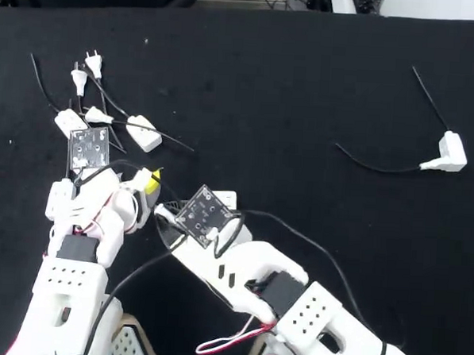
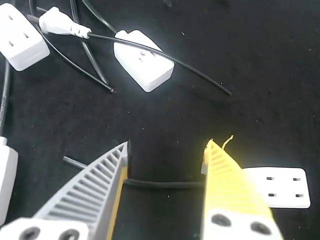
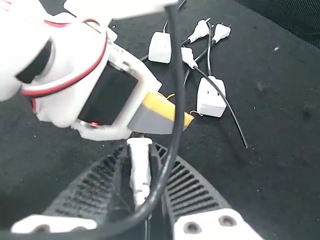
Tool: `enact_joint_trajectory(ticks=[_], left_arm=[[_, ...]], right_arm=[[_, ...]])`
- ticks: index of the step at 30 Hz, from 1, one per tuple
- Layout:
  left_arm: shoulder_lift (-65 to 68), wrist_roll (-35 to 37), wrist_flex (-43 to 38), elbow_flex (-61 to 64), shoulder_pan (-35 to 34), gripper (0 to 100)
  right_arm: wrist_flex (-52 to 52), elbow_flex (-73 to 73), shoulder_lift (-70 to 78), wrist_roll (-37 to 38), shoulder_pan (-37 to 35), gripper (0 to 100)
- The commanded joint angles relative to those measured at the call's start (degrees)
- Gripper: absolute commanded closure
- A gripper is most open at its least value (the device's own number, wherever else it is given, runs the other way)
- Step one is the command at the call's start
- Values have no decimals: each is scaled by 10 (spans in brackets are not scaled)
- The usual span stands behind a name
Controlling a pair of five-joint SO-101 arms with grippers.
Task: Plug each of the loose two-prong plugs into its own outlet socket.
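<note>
White plug (image 3: 139, 170) is pinched betw. the right gripper (image 3: 141, 150) fingers. Its long axis runs along them, far end toward the left gripper (image 2: 167, 145) (jaws spread, black cable (image 2: 162, 184) crossing betw. them). Flat socket (image 2: 277, 187) lies just beside its yellow finger.

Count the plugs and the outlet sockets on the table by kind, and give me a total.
Two-prong plugs: 5 (three clustered plugs, lone angled plug, held plug in the right gripper)
Outlet sockets: 5 (two clustered sockets, one just left of the left gripper, one flat socket, one at the right with a plug in it)
Total: 10
</note>
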Motion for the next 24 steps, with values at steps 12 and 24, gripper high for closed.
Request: enact_joint_trajectory(ticks=[12, 24], left_arm=[[-9, -2, -4, 1, 0, 758], [-9, -2, -4, 1, 0, 758]], right_arm=[[236, -131, 17, 142, 320, 988], [143, -134, 189, 217, 447, 988]])
